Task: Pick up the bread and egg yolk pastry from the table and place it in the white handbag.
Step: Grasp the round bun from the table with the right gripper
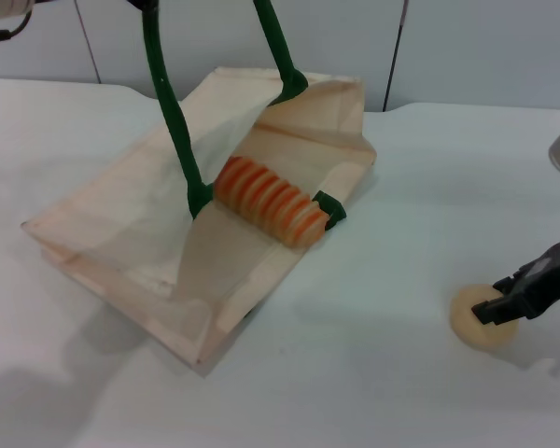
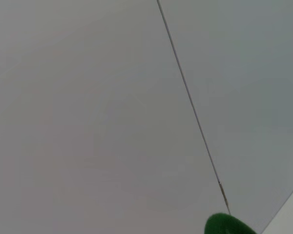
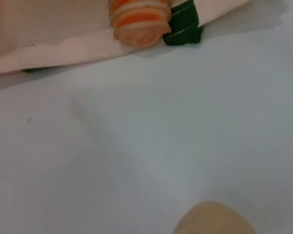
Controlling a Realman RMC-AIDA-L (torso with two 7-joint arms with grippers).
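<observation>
Cream fabric sags open where your white handbag (image 1: pixel 121 243) lies on the table (image 1: pixel 373 373), the striped bread (image 1: pixel 271 201) resting in its mouth. Your right gripper (image 1: pixel 504 303) sits over the egg yolk pastry (image 1: pixel 481 327) at the table's right, fingers partly open. The left gripper is out of sight.

The striped orange-and-cream bread (image 1: pixel 271 202) lies inside the open mouth of the cream white handbag (image 1: pixel 121 238), which lies slumped on its side with one dark green handle raised, while the round pale egg yolk pastry (image 1: pixel 481 322) sits well apart.
</observation>
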